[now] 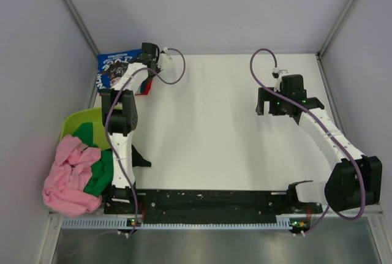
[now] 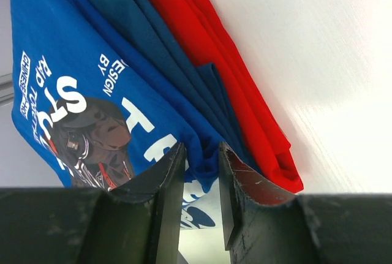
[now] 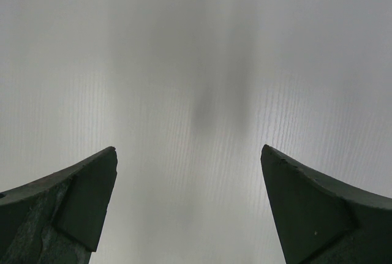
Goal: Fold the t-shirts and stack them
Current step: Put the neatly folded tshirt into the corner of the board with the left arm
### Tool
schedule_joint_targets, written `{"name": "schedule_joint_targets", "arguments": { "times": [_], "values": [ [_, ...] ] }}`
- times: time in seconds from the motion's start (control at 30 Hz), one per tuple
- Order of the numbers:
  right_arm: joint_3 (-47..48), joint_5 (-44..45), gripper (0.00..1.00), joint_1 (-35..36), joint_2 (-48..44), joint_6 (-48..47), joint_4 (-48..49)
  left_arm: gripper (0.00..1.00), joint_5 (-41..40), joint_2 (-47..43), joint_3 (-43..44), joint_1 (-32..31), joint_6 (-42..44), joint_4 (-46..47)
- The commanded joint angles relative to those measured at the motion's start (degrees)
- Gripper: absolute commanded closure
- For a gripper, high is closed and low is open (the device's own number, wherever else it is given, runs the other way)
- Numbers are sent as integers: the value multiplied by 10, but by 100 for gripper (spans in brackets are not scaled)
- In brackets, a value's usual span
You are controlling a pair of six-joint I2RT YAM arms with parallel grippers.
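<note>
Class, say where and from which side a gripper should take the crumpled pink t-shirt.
Pinch a raised fold on top of the pink t-shirt, coming from above: it lies bunched in a heap beside the green t-shirt, so those ridges likely offer the only grip.

Cannot read in full the white lettering on the royal blue printed t-shirt [image 2: 73, 43]: cropped at the left edge, covered lower down by the left gripper's [image 2: 199, 150] dark fingers [image 2: 160, 196]. Cannot tell whether cloth is pinched there. From above, only a sliver of the red folded t-shirt [image 1: 145, 88] past the left arm [image 1: 125, 80]. Largely hidden by the crumpled pink t-shirt [image 1: 68, 178]: the lime-green plastic tub [image 1: 75, 120].
</note>
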Motion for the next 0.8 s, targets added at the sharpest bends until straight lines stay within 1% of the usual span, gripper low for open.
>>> {"name": "schedule_joint_targets", "arguments": {
  "times": [0.0,0.03,0.07,0.13,0.17,0.2,0.3,0.37,0.5,0.6,0.77],
  "values": [
    [0,-4,1,-5,-14,-7,11,66,-5,7,17,-1,11,-8],
    [0,-4,1,-4,-14,-7,11,67,-9,10,17,-1,14,-7],
    [-1,-4,1,-4,-14,-6,11,71,-16,14,18,-1,17,-3],
    [-1,-4,1,-5,-14,-7,10,84,-26,19,17,0,22,2],
    [0,-4,1,-5,-16,-7,11,95,-29,19,17,0,22,6],
    [0,-4,1,-4,-16,-6,10,100,-33,16,18,0,22,9],
    [0,-4,1,-5,-17,-7,11,100,-27,2,13,0,21,12],
    [0,-4,1,-5,-18,-6,10,100,-20,-27,3,0,21,18],
    [1,-5,1,-5,-17,-7,9,100,20,-96,-27,5,38,19],
    [2,-6,1,-4,-18,-8,9,100,37,-134,-40,8,61,4],
    [1,-6,1,-5,-17,-8,10,100,45,-168,-60,13,86,-24]
  ]
}}
